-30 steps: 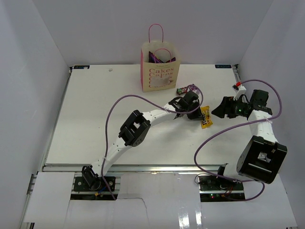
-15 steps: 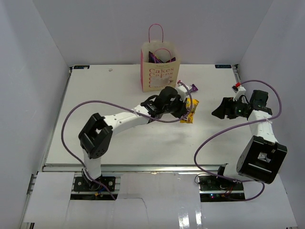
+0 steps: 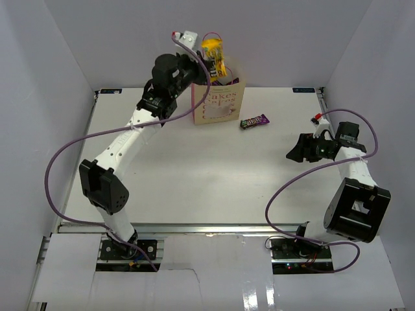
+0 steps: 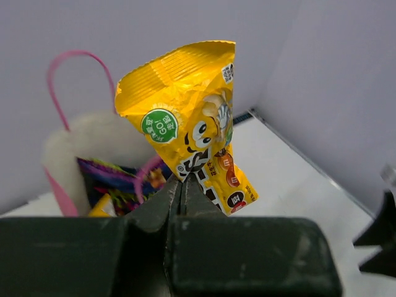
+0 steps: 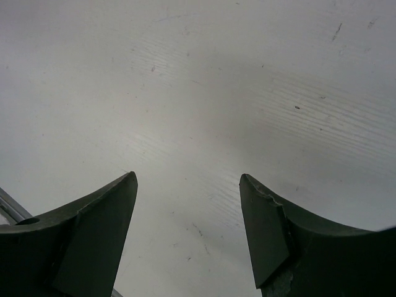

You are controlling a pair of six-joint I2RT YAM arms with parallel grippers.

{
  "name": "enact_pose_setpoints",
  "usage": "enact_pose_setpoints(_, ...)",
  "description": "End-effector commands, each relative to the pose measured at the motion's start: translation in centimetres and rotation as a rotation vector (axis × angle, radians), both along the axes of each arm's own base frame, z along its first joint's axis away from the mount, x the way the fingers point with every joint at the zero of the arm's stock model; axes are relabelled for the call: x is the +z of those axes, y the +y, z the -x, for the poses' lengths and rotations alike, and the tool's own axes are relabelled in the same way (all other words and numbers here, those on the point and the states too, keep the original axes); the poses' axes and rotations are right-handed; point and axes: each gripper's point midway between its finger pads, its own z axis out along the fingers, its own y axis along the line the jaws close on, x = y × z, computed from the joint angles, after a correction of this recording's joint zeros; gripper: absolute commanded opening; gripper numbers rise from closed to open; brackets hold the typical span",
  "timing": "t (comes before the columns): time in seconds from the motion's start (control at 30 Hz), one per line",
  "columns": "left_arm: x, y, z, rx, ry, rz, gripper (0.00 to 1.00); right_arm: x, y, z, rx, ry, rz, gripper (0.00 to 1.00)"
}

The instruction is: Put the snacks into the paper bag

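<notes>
Above the upright tan kraft paper bag (image 3: 218,105) with pink handles, your left end effector (image 4: 181,184) is clamped on a small yellow crinkly candy packet (image 4: 185,117). A dark brown-purple candy bar (image 3: 254,121) lies on the white surface (image 3: 194,181) near the bag; your right end effector (image 5: 187,180) hovers, fingers apart

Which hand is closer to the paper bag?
Left. The left hand hovers just above the paper bag, gripping a yellow packet; the right hand sits far to its right.
</notes>
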Motion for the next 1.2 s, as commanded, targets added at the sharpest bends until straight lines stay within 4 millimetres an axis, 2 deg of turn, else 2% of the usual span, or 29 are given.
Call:
enact_pose_setpoints(0.0, 3.0, 1.9, -3.9, 0.086, -0.048, 0.089, 0.0, 1.1, 0.0, -1.1, 0.024, -0.047, 0.036, 0.73)
enact_pose_setpoints(0.03, 4.8, 2.4, -4.6, 0.095, -0.082, 0.126, 0.0, 1.0, 0.1, -1.0, 0.028, -0.048, 0.037, 0.73)
enact_pose_setpoints(0.07, 4.1, 3.2, -6.5, 0.124, -0.062, 0.154, 0.0, 0.8, 0.3, -0.9, 0.033, -0.043, 0.036, 0.73)
enact_pose_setpoints(0.17, 4.4, 4.1, -9.3, 0.152, -0.068, 0.198, 0.0, 0.3, 0.9, -0.6, 0.048, -0.033, 0.033, 0.72)
enact_pose_setpoints(0.23, 4.0, 4.1, -10.6, 0.156, -0.061, 0.197, 0.0, 0.0, 1.1, -0.5, 0.054, -0.029, 0.034, 0.72)
enact_pose_setpoints(0.27, 5.0, 4.2, -10.9, 0.159, -0.084, 0.207, 0.0, -0.1, 1.2, -0.4, 0.055, -0.027, 0.034, 0.72)
enact_pose_setpoints(0.3, 3.2, 3.8, -12.2, 0.165, -0.062, 0.189, 0.0, -0.2, 1.1, -0.4, 0.054, -0.024, 0.035, 0.72)
enact_pose_setpoints(0.37, 2.6, 3.9, -13.0, 0.18, -0.061, 0.186, 0.0, -0.2, 1.1, -0.6, 0.056, -0.027, 0.04, 0.72)
enact_pose_setpoints(0.43, 0.4, 3.8, -13.8, 0.187, -0.009, 0.16, 0.07, 0.0, 1.1, -1.1, 0.067, -0.042, 0.057, 0.72)
enact_pose_setpoints(0.47, -0.7, 3.6, -13.9, 0.183, 0.012, 0.152, 0.12, 0.0, 1.2, -1.4, 0.075, -0.047, 0.065, 0.72)
enact_pose_setpoints(0.5, -1.4, 3.6, -14.1, 0.186, 0.027, 0.145, 0.31, 0.0, 1.2, -1.7, 0.079, -0.048, 0.075, 0.72)
enact_pose_setpoints(0.57, -2.1, 3.8, -14.1, 0.199, 0.049, 0.146, 0.56, 0.5, 1.8, -3.0, 0.089, -0.054, 0.079, 0.72)
enact_pose_setpoints(0.6, -2.4, 3.9, -14.1, 0.207, 0.06, 0.15, 0.73, 0.8, 2.0, -3.7, 0.083, -0.053, 0.08, 0.72)
enact_pose_setpoints(0.63, -1.8, 4.1, -13.9, 0.212, 0.055, 0.155, 0.78, 2.0, 2.8, -5.0, 0.095, -0.078, 0.076, 0.72)
enact_pose_setpoints(0.7, -0.7, 4.4, -13.5, 0.22, 0.039, 0.16, 0.85, 2.2, 4.5, -6.8, 0.074, -0.039, 0.031, 0.72)
enact_pose_setpoints(0.73, 0.0, 4.6, -13.2, 0.222, 0.031, 0.162, 0.87, 3.8, 5.0, -8.6, 0.061, -0.067, 0.024, 0.72)
enact_pose_setpoints(0.77, 1.9, 5.1, -12.2, 0.221, 0.007, 0.17, 0.88, 2.9, 5.7, -9.8, 0.054, -0.037, 0.015, 0.73)
enact_pose_setpoints(0.8, 2.1, 5.3, -11.7, 0.223, 0.012, 0.158, 0.88, 3.0, 5.8, -11.5, -0.017, -0.032, 0.031, 0.75)
enact_pose_setpoints(0.83, 2.3, 5.6, -11.0, 0.223, 0.006, 0.137, 0.88, 3.0, 7.2, -12.7, -0.035, -0.034, 0.041, 0.76)
enact_pose_setpoints(0.87, 5.0, 6.5, -8.9, 0.22, -0.03, 0.145, 0.88, 2.8, 7.2, -15.0, -0.085, -0.038, 0.056, 0.77)
enact_pose_setpoints(0.9, 5.4, 7.1, -7.8, 0.223, -0.032, 0.137, 0.88, 2.6, 6.5, -16.6, -0.203, -0.009, 0.049, 0.8)
enact_pose_setpoints(0.93, 1.8, 7.8, -7.3, 0.244, 0.036, 0.093, 0.88, 2.2, 7.9, -17.4, -0.224, 0.018, 0.027, 0.8)
enact_pose_setpoints(0.97, 5.1, 9.3, -4.1, 0.25, -0.024, 0.122, 0.88, 1.7, 8.0, -19.5, -0.281, 0.058, -0.003, 0.81)
enact_pose_setpoints(1.0, 4.5, 10.2, -2.7, 0.261, -0.019, 0.12, 0.88, 1.5, 8.4, -20.1, -0.354, 0.127, -0.066, 0.82)
enact_pose_setpoints(1.03, -1.2, 11.4, -2.0, 0.31, 0.078, 0.077, 0.9, 0.5, 9.0, -20.5, -0.358, 0.155, -0.08, 0.82)
enact_pose_setpoints(1.07, -1.8, 12.3, -0.5, 0.324, 0.086, 0.087, 0.91, 0.5, 9.2, -21.0, -0.376, 0.14, -0.064, 0.82)
enact_pose_setpoints(1.1, 0.0, 13.9, 2.8, 0.335, 0.053, 0.122, 0.91, 0.4, 10.4, -21.0, -0.36, 0.131, -0.057, 0.82)
enact_pose_setpoints(1.13, -1.5, 15.1, 4.0, 0.368, 0.082, 0.119, 0.91, 0.7, 11.0, -21.5, -0.373, 0.118, -0.079, 0.83)
enact_pose_setpoints(1.17, -4.2, 16.4, 6.9, 0.382, 0.14, 0.108, 0.91, 0.5, 11.4, -21.9, -0.388, 0.123, -0.096, 0.83)
